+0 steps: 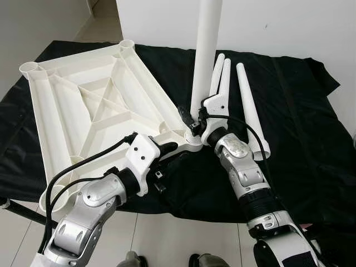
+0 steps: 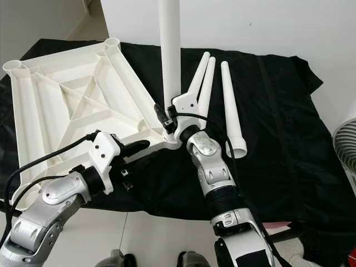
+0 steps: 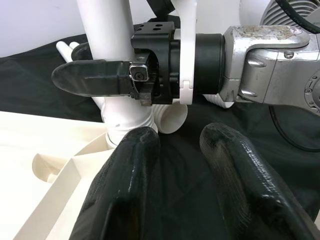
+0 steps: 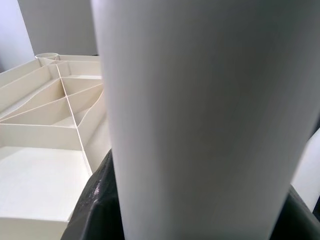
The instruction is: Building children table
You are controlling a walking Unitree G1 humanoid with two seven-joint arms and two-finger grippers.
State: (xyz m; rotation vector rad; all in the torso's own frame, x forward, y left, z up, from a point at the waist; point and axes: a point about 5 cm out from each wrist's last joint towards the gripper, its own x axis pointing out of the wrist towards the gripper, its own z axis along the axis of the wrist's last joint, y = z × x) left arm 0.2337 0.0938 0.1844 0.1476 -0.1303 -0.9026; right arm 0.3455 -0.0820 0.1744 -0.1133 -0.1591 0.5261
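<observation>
Table top: the white table top (image 1: 83, 105) lies upside down on a black cloth (image 1: 300, 122), so I can see the ribs under it. It has a round hole at each corner.
Standing leg: one white leg (image 1: 204, 55) stands straight up in the right-hand corner hole.
My right gripper: my right gripper (image 1: 192, 119) is pinching the standing leg low down, just above the hole. One black finger (image 3: 92, 77) lies flat against the leg.
My left gripper: my left gripper (image 1: 169, 147) is low, just beside that same corner. Its two fingers (image 3: 125, 185) are spread apart and hold nothing.
Other legs: three more white legs (image 1: 245, 105) lie flat on the cloth, just behind my right arm.
Floor: pale tiles (image 1: 167, 239) show in front of the cloth.
</observation>
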